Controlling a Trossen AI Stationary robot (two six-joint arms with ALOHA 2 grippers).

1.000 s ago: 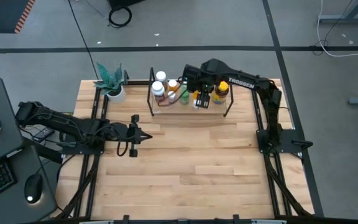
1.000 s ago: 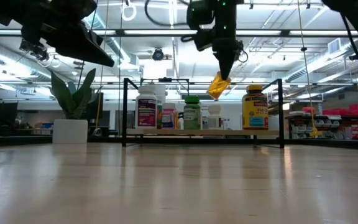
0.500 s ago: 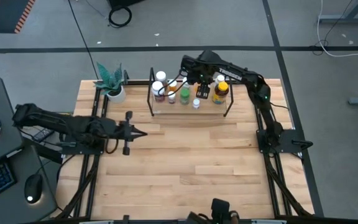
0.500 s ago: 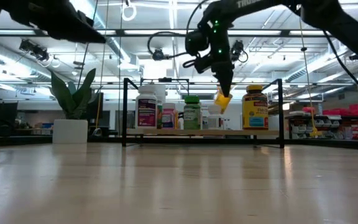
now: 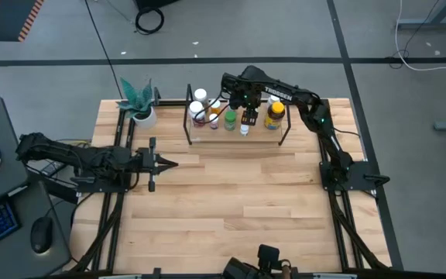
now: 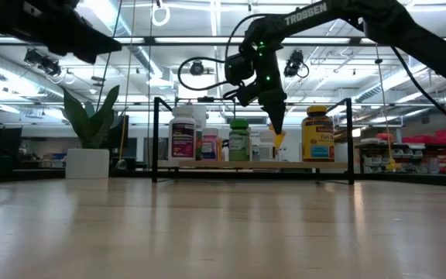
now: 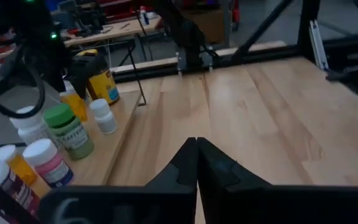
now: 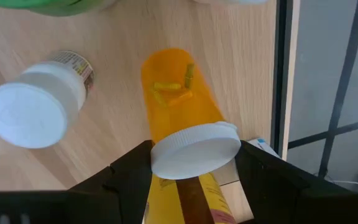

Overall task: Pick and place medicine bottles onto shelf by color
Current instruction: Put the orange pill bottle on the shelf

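The shelf (image 5: 235, 140) stands at the table's far side with several medicine bottles on its board: white-capped ones (image 5: 199, 97), a green-capped one (image 5: 230, 118) and an amber one with a yellow lid (image 5: 275, 115). My right gripper (image 5: 247, 118) hangs over the shelf, shut on an orange bottle (image 8: 176, 93) between the green-capped and amber bottles. In the low view the orange bottle (image 6: 279, 140) shows below the fingers, close above the board. My left gripper (image 5: 169, 163) is shut with nothing in it, near the table's left side, pointing right. My right gripper pinches the orange bottle's white cap (image 8: 194, 149) between its two fingers, one on each side. The fingers come from above, pointing down. The bottle hangs below them, slightly tilted, bottom toward the shelf board; whether it touches the board I cannot tell.
A small white-capped bottle (image 8: 33, 109) stands on the board right beside the orange one. The shelf's black upright rod (image 8: 283, 68) is close on the other side. A white pot with a green plant (image 5: 141, 115) stands at the far left. The near half of the table (image 5: 231, 209) is bare wood.
My right gripper has sunk with the orange bottle from above the shelf's top rail down into the shelf, between the green-capped and amber bottles, and the bottle has come more upright. My left gripper has drawn back toward the table's left edge, staying shut.
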